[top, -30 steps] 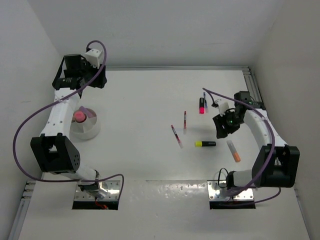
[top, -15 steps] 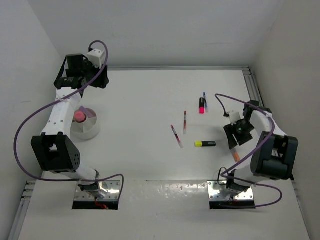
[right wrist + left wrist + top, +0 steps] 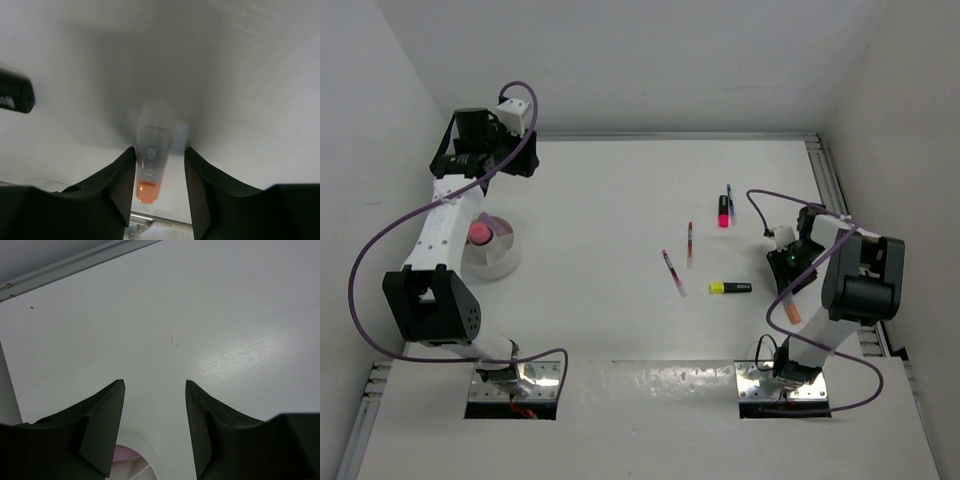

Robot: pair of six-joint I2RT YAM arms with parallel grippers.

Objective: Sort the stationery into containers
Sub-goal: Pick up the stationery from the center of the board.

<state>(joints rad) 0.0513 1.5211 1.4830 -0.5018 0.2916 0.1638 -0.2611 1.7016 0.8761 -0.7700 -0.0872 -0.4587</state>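
The right arm's fingers (image 3: 129, 161) stand released on either side of the orange highlighter (image 3: 150, 167). It lies flat on the worktop (image 3: 610, 190) near the right edge. That view is blurred, but a strip of worktop shows between the highlighter and one finger.

The left arm's fingers (image 3: 115, 402) are spread with nothing between them, over the far left corner. The dish (image 3: 498, 262) sits by the left edge with a pink thing (image 3: 478, 233) inside.

A yellow-black highlighter (image 3: 730, 288) lies just inward of the orange one. Farther back, a pink-red highlighter (image 3: 724, 212) and a blue pen (image 3: 730, 193) lie side by side. A red pen (image 3: 689, 243) and a pink pen (image 3: 672, 272) lie near the middle of the worktop.
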